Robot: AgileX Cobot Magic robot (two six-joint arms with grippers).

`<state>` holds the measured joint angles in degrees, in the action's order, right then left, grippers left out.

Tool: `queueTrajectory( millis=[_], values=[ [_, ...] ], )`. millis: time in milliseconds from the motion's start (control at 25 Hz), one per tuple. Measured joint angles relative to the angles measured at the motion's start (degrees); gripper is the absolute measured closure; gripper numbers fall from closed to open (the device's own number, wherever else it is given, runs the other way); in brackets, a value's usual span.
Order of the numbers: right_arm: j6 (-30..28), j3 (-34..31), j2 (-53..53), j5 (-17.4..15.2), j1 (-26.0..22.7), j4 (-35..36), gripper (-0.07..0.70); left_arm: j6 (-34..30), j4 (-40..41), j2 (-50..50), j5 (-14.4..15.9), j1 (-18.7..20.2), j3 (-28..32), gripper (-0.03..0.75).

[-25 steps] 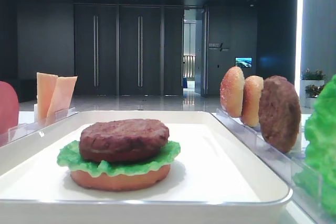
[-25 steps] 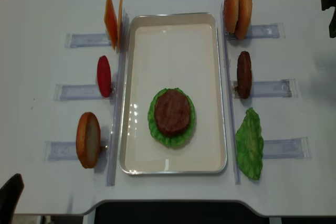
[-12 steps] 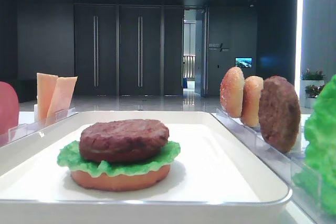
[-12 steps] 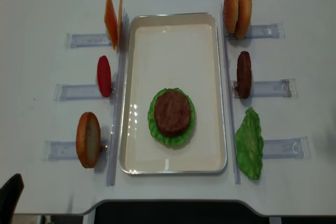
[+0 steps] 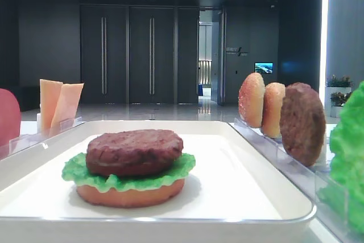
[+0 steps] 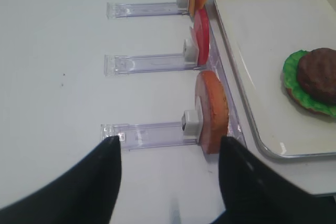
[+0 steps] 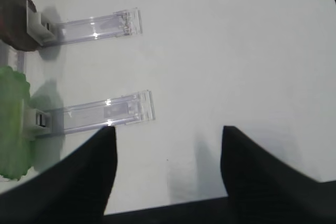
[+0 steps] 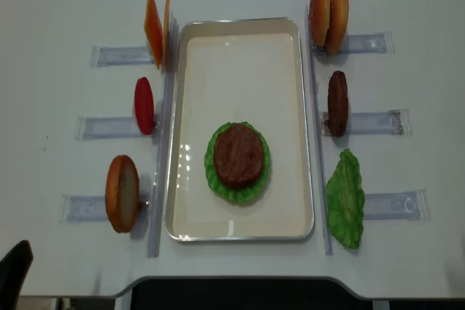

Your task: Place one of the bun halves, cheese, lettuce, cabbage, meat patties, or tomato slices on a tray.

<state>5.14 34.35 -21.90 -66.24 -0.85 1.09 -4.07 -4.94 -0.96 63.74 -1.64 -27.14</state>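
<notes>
On the white tray (image 8: 189, 107) lies a stack: a flat bun half (image 5: 131, 195), a lettuce (image 8: 251, 192) leaf and a meat patty (image 8: 238, 155) on top. Left of the tray stand cheese (image 8: 154, 27), a tomato slice (image 8: 144, 105) and a bun half (image 8: 122, 192). To its right are two bun halves (image 8: 328, 14), a second patty (image 8: 338, 102) and another lettuce leaf (image 8: 345, 197). My left gripper (image 6: 169, 140) is open and empty, just short of the near bun half (image 6: 212, 111). My right gripper (image 7: 168, 128) is open over bare table, right of the lettuce (image 7: 13, 119).
Each upright piece stands in a clear plastic rack (image 8: 385, 205) lying flat on the white table (image 8: 58, 5); two such racks (image 7: 105, 111) lie ahead of the right gripper. A dark part of the left arm (image 8: 13, 270) shows at the table's near left corner.
A dark shape of the right arm at the top-right edge of the overhead view has left that view. The food and the tray have not moved.
</notes>
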Motion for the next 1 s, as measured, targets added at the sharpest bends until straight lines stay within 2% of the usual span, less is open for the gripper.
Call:
queueTrajectory(
  millis=[200, 320, 480, 1000],
  values=[
    [0.0, -3.71, 10.65, 0.76, 0.0, 0.0, 0.216, 0.0, 0.0, 0.0, 0.0, 0.0, 0.0, 0.262],
    [-0.71, -4.15, 16.12, 2.05, 0.0, 0.0, 0.216, 0.0, 0.0, 0.0, 0.0, 0.0, 0.0, 0.262],
    [-1.77, -4.15, 21.22, 2.22, 0.0, 0.0, 0.223, 0.0, 0.0, 0.0, 0.0, 0.0, 0.0, 0.262],
    [-3.04, -4.8, 22.38, 1.71, 0.0, -0.05, 0.263, 0.0, 0.0, 0.0, 0.0, 0.0, 0.0, 0.262]
  ],
)
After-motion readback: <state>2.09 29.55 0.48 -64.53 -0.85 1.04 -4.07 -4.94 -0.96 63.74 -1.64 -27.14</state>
